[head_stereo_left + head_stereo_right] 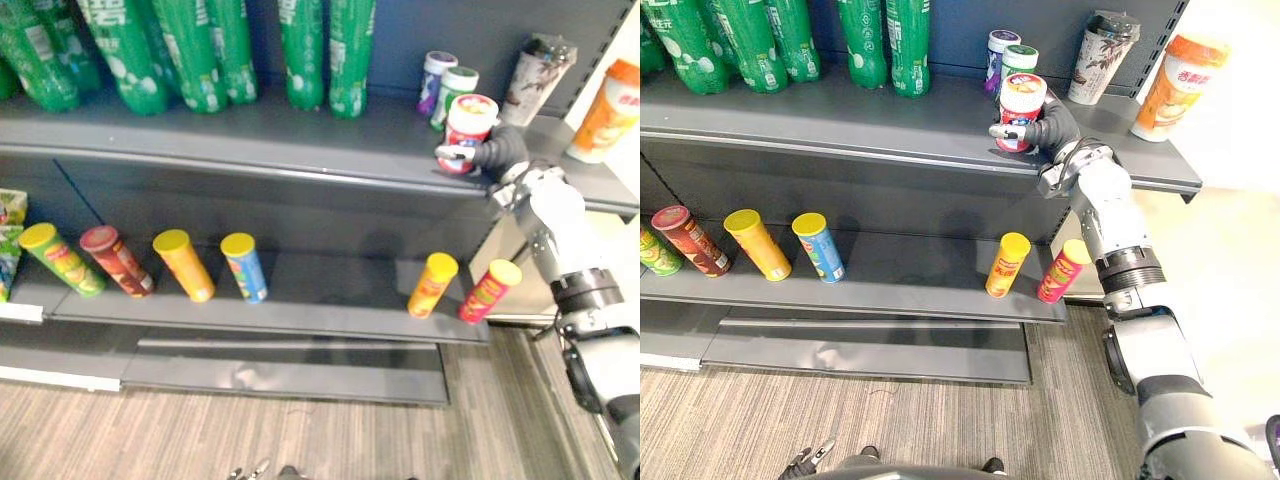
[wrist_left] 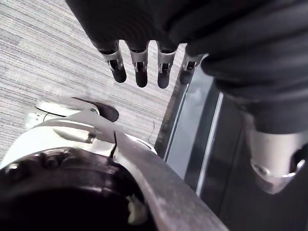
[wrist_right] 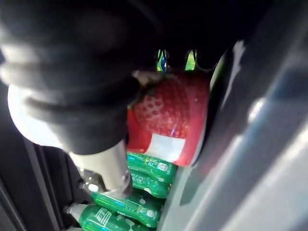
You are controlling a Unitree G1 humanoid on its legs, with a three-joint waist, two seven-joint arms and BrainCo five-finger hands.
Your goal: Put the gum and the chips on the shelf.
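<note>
A red gum jar [image 1: 470, 122] with a white lid stands upright at the front edge of the upper shelf [image 1: 300, 140], just before a purple jar [image 1: 436, 78] and a green jar [image 1: 457, 92]. My right hand [image 1: 1058, 128] is letting go of the red jar [image 3: 168, 115], its fingers curled round the jar's lower half. Two chips cans, a yellow one [image 1: 432, 285] and a red one [image 1: 489, 290], lean on the lower shelf [image 1: 330, 300] below that arm. My left hand [image 2: 139, 67] hangs low over the floor beside the shelf's base, fingers straight and holding nothing.
Green bottles [image 1: 200, 50] line the upper shelf's left and middle. A lidded cup [image 1: 537, 78] and an orange tub [image 1: 607, 110] stand at its right end. Several more chips cans [image 1: 183, 265] lean on the lower shelf's left half. Grey striped carpet [image 1: 200, 430] lies before the shelf.
</note>
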